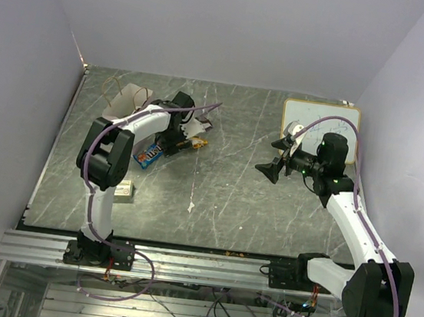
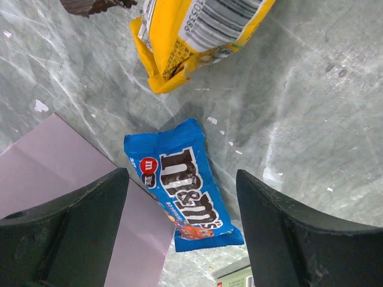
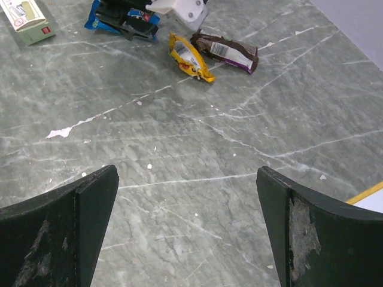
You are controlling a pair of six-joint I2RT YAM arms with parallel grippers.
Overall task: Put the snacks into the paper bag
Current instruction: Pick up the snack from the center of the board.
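Observation:
A blue candy packet (image 2: pixel 182 185) lies flat on the grey table, and my left gripper (image 2: pixel 181 176) hangs open right over it, one finger on each side, holding nothing. The paper bag's pale mauve wall (image 2: pixel 54 167) lies by the left finger and covers the packet's lower left edge. A yellow snack (image 2: pixel 191 36) and a dark purple-brown one (image 3: pixel 226 51) lie just beyond. From above, the bag (image 1: pixel 126 98) stands at the back left, and the blue packet (image 1: pixel 149 155) lies beside the left gripper (image 1: pixel 163 146). My right gripper (image 1: pixel 273 168) is open and empty over bare table.
A pale beige box (image 1: pixel 123 189) lies near the left arm's elbow, close to the blue packet. A white framed whiteboard (image 1: pixel 321 122) lies at the back right, behind the right wrist. The table's left edge (image 1: pixel 55 147) runs along the wall.

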